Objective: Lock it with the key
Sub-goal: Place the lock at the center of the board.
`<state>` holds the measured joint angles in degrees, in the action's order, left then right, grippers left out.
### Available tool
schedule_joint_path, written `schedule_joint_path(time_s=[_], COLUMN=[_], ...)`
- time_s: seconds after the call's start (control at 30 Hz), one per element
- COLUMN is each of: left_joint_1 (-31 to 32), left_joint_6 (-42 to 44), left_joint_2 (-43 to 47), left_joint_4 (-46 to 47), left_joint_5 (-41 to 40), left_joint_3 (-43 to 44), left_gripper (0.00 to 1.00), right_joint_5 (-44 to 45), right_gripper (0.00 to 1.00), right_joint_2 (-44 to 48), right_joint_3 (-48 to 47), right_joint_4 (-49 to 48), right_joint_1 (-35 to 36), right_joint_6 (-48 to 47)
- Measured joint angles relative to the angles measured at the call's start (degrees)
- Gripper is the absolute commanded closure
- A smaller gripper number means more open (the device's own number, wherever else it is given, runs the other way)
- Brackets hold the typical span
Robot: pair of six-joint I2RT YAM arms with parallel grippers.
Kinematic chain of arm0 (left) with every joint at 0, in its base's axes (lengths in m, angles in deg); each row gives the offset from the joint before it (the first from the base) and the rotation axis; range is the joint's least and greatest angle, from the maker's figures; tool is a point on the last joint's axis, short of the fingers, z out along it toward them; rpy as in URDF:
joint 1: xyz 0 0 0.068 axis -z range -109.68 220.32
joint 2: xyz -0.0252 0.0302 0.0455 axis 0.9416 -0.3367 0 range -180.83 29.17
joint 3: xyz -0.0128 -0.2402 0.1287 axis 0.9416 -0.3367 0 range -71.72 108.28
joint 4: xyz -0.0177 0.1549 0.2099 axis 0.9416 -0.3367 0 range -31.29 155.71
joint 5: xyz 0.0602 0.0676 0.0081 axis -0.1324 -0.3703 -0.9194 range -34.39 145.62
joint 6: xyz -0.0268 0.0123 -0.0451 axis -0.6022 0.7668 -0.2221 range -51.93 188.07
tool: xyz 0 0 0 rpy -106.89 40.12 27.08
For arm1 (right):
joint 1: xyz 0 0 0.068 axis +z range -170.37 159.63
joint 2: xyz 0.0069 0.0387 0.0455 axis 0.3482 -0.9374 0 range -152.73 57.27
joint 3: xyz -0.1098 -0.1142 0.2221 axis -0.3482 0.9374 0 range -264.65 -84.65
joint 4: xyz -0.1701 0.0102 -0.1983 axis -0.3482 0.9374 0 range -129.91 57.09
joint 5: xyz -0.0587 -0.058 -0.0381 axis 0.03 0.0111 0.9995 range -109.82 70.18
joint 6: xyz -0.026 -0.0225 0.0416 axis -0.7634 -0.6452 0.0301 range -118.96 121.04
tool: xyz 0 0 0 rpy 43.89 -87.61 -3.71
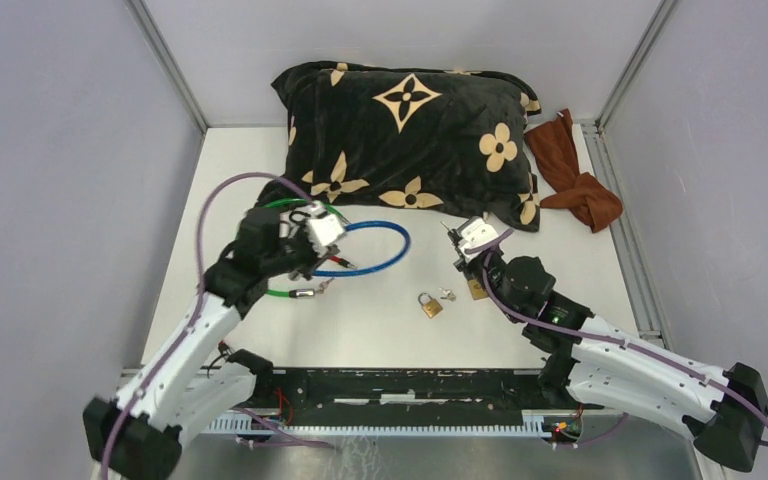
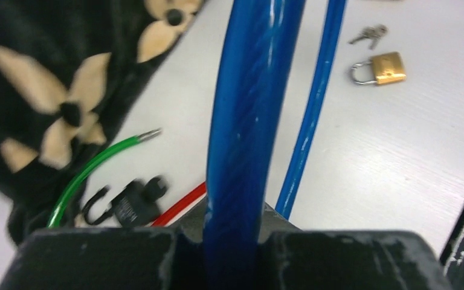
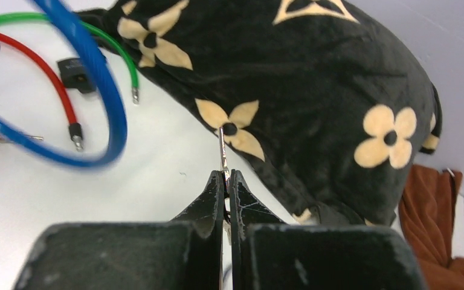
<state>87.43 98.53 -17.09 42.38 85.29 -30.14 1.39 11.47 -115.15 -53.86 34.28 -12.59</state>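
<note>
Resting on white table (image 1: 380, 340), padlock (image 1: 430, 305), grey walls (image 1: 50, 150)

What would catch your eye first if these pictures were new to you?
The black pillow with tan flowers lies at the far side of the table. In front of it, the left end effector grips a blue cable loop, while the right end effector pinches a small key.

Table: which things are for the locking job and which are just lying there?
For the job: key in right gripper, blue cable in left gripper.
Lying about: pillow, brown cloth, gold padlock, spare keys, green cable, red cable.
</note>
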Motion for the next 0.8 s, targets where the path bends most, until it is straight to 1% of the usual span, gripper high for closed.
schedule_joint_path(time_s=[0.03,0.1,0.2,0.3,0.37,0.47,0.67,0.8], left_joint_1=[4.90,11.10,15.82,19.30,20.98,22.10,23.50,24.72], left_joint_6=[-0.15,-1.68,-5.42,-6.27,-5.31,-2.62,3.56,7.91], left_joint_2=[-3.54,-9.86,-19.30,-27.82,-32.74,-40.02,-51.32,-56.24], left_joint_4=[0.26,0.87,3.43,9.22,14.53,22.01,32.85,40.00], left_joint_5=[-2.71,-5.73,-10.58,-19.41,-25.49,-32.20,-38.34,-40.11], left_joint_3=[1.29,3.78,8.33,11.63,12.13,12.70,16.85,19.21], left_gripper=[0.98,0.98,0.98,0.98,0.98,0.98,0.98,0.98], right_joint_5=[0.76,2.03,3.93,5.49,6.10,6.10,5.79,4.92], right_gripper=[1.00,1.00,1.00,1.00,1.00,1.00,1.00,1.00], right_joint_2=[0.07,0.20,1.36,4.04,6.34,8.09,9.79,9.88], right_joint_3=[0.11,0.33,1.27,3.04,4.28,4.87,5.75,5.79], right_joint_4=[0.57,1.66,3.04,3.87,4.55,4.94,5.22,5.55], right_joint_1=[-0.50,-1.31,-2.69,-4.15,-5.44,-6.64,-7.65,-7.91], right_joint_6=[0.37,0.92,2.10,2.91,3.26,3.30,3.26,3.26])
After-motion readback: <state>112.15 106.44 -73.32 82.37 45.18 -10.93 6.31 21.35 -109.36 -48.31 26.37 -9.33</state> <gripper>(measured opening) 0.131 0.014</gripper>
